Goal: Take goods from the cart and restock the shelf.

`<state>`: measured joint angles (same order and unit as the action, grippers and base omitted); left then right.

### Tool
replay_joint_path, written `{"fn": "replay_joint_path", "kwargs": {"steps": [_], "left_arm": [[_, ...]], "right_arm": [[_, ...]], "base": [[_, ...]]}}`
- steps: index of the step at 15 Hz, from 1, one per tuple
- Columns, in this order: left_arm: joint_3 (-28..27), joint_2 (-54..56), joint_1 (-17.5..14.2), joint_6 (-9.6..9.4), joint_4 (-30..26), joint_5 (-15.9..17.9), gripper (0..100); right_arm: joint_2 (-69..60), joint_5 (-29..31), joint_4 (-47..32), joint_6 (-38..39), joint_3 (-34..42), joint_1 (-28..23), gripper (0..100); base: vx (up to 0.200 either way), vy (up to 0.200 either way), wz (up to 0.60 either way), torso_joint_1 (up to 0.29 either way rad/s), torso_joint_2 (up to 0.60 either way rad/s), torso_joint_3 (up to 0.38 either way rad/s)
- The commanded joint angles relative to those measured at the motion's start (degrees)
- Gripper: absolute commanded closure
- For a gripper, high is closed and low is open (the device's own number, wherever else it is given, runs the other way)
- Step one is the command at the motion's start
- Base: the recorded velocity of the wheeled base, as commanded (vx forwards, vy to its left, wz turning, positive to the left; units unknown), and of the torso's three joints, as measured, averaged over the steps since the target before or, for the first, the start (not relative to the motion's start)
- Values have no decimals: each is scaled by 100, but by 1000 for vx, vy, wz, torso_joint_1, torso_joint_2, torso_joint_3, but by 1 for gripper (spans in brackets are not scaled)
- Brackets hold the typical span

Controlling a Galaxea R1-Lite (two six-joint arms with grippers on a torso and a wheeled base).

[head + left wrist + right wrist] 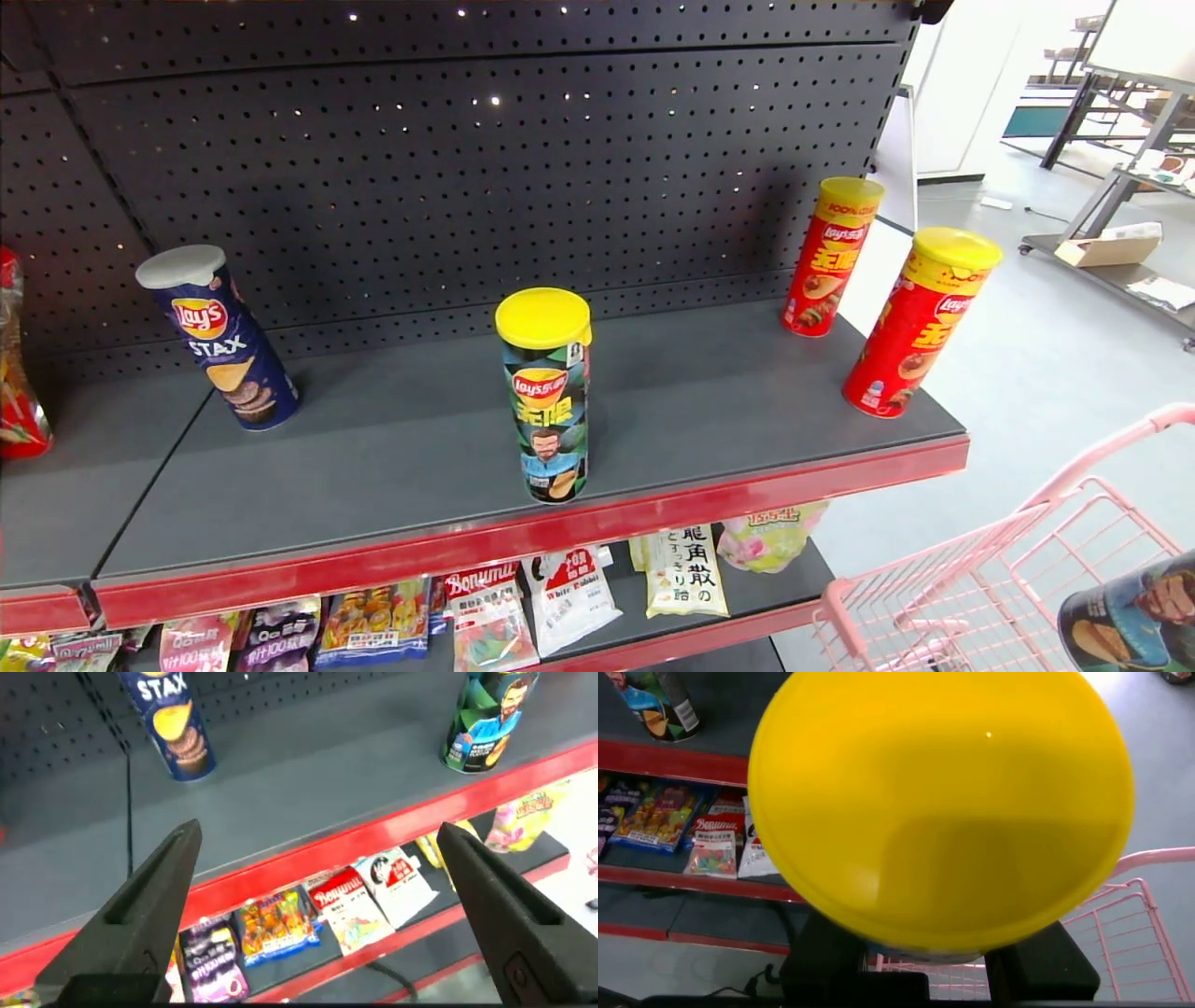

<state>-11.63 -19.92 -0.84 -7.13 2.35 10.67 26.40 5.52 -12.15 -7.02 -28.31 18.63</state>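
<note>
A dark chip can with a yellow lid (pixel 939 803) sits in my right gripper (pixel 936 959), whose jaws press on its body from both sides. The same can (pixel 1131 611) hangs over the pink cart (pixel 943 597), low and to the right of the shelf. My left gripper (pixel 318 838) stands open with nothing between its fingers, in front of the shelf's red front edge (pixel 308 854). On the grey shelf board (pixel 411 448) stand a blue can (pixel 219 338), a green can with a yellow lid (pixel 548 397) and two red cans (pixel 829 257) (pixel 917 322).
A black pegboard wall (pixel 467 168) backs the shelf. Snack bags (pixel 569 597) fill the lower shelf. A red bag (pixel 14 373) stands at the far left. Bare board lies between the cans. Beyond the shelf's right end is open grey floor (pixel 1046 355).
</note>
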Motion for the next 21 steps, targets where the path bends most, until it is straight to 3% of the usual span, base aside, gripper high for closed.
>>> {"fn": "replay_joint_path", "kwargs": {"steps": [1, 8, 15, 19, 21], "left_arm": [[3, 173, -13, -34, -7, -12, 0], [29, 480, -13, -43, -24, -3, 0], [143, 1895, 5, 19, -1369, -3, 0], [557, 1895, 14, 80, -1281, -21, 0], [583, 1913, 14, 274, -1237, -30, 0]], "right_arm": [[5, 10, 3, -1, 9, 1, 100], [-4, 1, -6, 8, 36, 1, 100], [225, -139, 64, 236, 62, 9, 100], [1095, -148, 1084, 307, 45, 9, 100], [1315, -253, 1303, 307, 45, 1, 100]], "base": [[0, 0, 600, 2, -2, 7], [0, 0, 514, -1, 0, 0], [0, 0, 0, 0, 0, 0], [0, 0, 0, 0, 0, 0], [0, 0, 0, 0, 0, 0]]}}
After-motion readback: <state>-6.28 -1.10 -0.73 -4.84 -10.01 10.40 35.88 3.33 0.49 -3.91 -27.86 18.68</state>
